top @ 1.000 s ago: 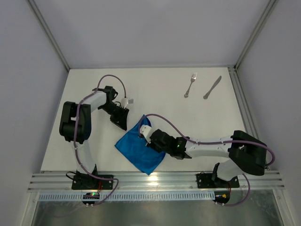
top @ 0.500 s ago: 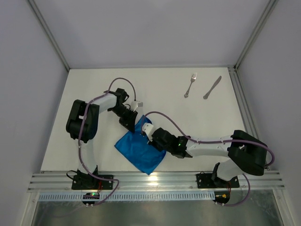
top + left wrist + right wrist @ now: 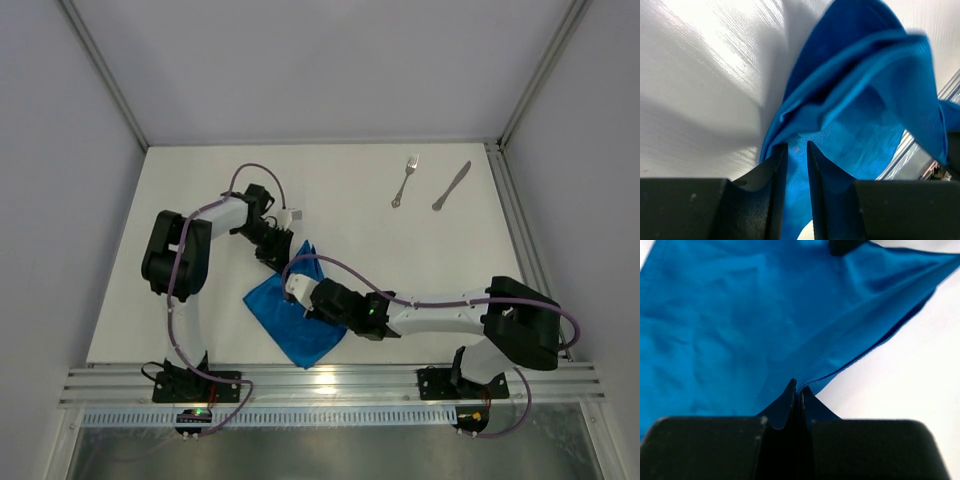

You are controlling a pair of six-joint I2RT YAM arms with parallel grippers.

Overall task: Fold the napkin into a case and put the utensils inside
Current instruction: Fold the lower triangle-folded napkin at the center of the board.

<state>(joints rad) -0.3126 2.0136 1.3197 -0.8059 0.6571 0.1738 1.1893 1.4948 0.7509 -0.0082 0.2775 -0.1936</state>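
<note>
The napkin [image 3: 290,318] lies near the front edge of the white table [image 3: 400,260], between the two arms. It is a crumpled blue sheet, still loose and not yet a narrow case. Its far corner is lifted off the surface into a peak. The left gripper [image 3: 281,258] meets that raised corner from the far left side. In the left wrist view its two dark fingers [image 3: 771,175] stand only a narrow slot apart, with a band of blue cloth visible through the slot, but they are not pinching the fabric, which lies beyond them. The right gripper [image 3: 298,292] sits over the middle of the cloth, just beside the left one. In the right wrist view its jaws are pressed fully together, with a folded edge of the napkin clamped at their tips, and the cloth fans out flat to the left and rises in a ridge to the upper right. The fork [image 3: 404,182] and the knife [image 3: 451,187] lie side by side at the far right of the table, apart from each other and well away from the napkin and both grippers.
</note>
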